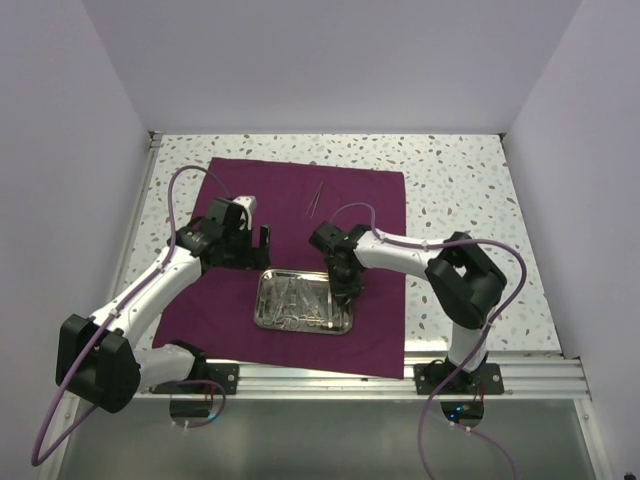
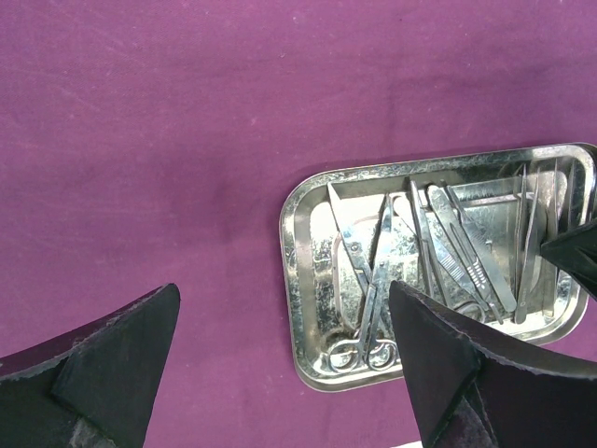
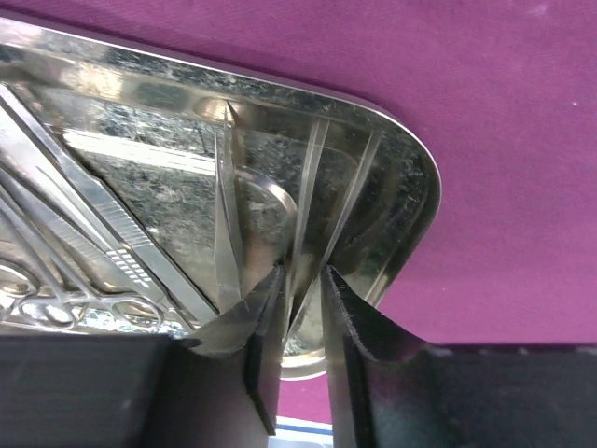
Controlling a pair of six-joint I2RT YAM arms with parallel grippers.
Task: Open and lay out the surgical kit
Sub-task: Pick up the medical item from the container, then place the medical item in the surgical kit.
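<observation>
Care is wanted in the pinch: the right gripper (image 3: 300, 278), jaws narrowed to a slit at one end of the shiny rectangular steel tray (image 3: 410, 163), brackets a thin, slick silver instrument (image 3: 310, 187) — whether it is clamped cannot be told. A straight lift clear of the raised rim is advised. The left gripper (image 2: 282, 289) hangs wide open, empty, over the matte magenta-purple cloth wrap (image 2: 187, 140) bearing the tray.

Robot lab, enclosed test cell. Evidence: plain white walls (image 1: 60, 150) box in three sides; speckled tabletop (image 1: 460, 180) with an aluminium rail (image 1: 530, 375) along the near edge; left arm (image 1: 150, 290) and right arm (image 1: 400, 250) mounted at that rail; purple cables (image 1: 178, 200) looped along them; magenta cloth (image 1: 360, 200) spread flat, bearing a steel tray (image 1: 262, 300) of instruments (image 1: 300, 305)
</observation>
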